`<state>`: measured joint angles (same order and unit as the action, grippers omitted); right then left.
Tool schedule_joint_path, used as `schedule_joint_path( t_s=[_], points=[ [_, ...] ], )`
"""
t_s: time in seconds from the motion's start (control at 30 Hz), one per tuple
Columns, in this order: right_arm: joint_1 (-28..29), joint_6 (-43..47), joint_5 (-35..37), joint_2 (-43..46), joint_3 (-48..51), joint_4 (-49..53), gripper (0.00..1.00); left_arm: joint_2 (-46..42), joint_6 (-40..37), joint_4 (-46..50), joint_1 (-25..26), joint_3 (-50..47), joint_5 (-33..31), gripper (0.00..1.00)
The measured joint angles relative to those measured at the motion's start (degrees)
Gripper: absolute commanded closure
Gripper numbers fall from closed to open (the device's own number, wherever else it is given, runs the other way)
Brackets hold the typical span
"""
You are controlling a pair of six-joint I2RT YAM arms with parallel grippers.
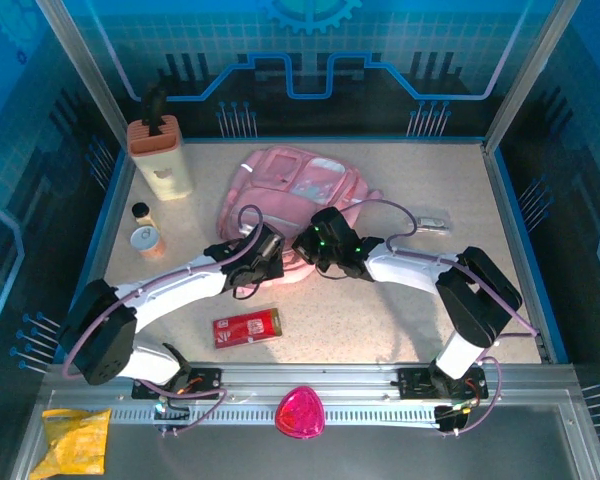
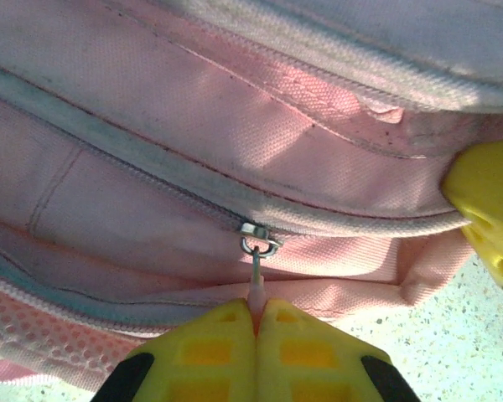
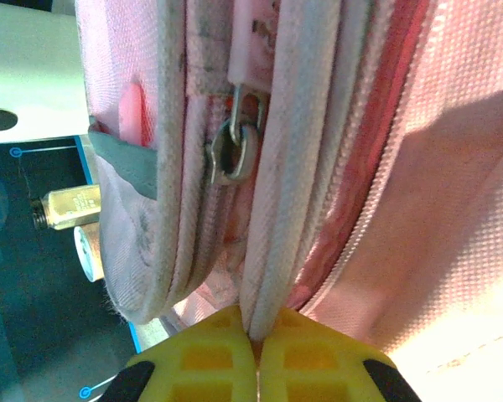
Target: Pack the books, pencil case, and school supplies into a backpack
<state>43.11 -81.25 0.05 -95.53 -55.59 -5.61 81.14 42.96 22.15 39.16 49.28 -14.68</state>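
Observation:
The pink backpack [image 1: 300, 185] lies at the middle back of the table. My left gripper [image 1: 268, 252] is at its near edge, and in the left wrist view this gripper [image 2: 256, 308] is shut on the pink pull tab hanging from a metal zip slider [image 2: 260, 239]. My right gripper [image 1: 318, 245] is beside it; in the right wrist view it [image 3: 256, 325] is shut on the backpack's white piped rim [image 3: 281, 167]. The red pencil case [image 1: 247, 327] lies flat near the front. A small pale oblong, the school supplies [image 1: 433, 224], sits right of the backpack. The books are out of view.
A tall beige box with a black top [image 1: 160, 155] stands at the back left, with two small jars [image 1: 143, 238] in front of it. A pink rounded object [image 1: 300, 412] and a crumpled yellow item [image 1: 75, 440] lie on the front ledge.

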Motion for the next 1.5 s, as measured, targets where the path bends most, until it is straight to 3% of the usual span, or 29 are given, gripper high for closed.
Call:
schedule_joint_path(
  t_s=[0.3, 0.47, 0.67, 0.93, 1.07, 1.3, 1.43, 1.5],
  points=[
    [0.3, -0.7, 0.0, 0.0, 0.1, -1.7, 1.00, 4.1, -1.1, -2.8, -1.1, 0.0, -0.9, 0.77],
    [0.6, -0.9, 0.4, 0.0, 0.1, -2.1, 1.00, 6.3, -1.3, -4.1, -1.2, 0.1, -1.2, 0.76],
    [0.9, -1.0, 1.1, 0.5, 0.1, -2.0, 1.00, 7.6, -2.1, -3.7, -1.2, 0.7, -3.8, 0.98],
    [-0.4, 1.0, 0.2, 3.6, 0.7, -1.0, 1.00, 4.0, -5.6, -1.5, -1.5, 0.9, -5.0, 1.00],
    [-2.4, 3.1, -3.0, 6.9, 1.3, 1.0, 1.00, -1.7, -7.7, 0.0, -4.2, -1.0, -4.1, 1.00],
    [-8.6, 8.9, -13.3, 10.4, 1.9, 3.8, 1.00, -8.5, -13.1, 0.2, -14.7, -4.8, 2.7, 1.00],
    [-15.4, 13.6, -21.0, 8.6, -1.4, 7.6, 1.00, -9.4, -14.3, -1.4, -14.1, -5.6, 7.4, 1.00],
    [-18.8, 16.1, -22.6, 6.4, -5.3, 10.3, 0.82, -9.3, -14.1, -2.4, -10.8, -5.6, 8.0, 1.00]
  ],
)
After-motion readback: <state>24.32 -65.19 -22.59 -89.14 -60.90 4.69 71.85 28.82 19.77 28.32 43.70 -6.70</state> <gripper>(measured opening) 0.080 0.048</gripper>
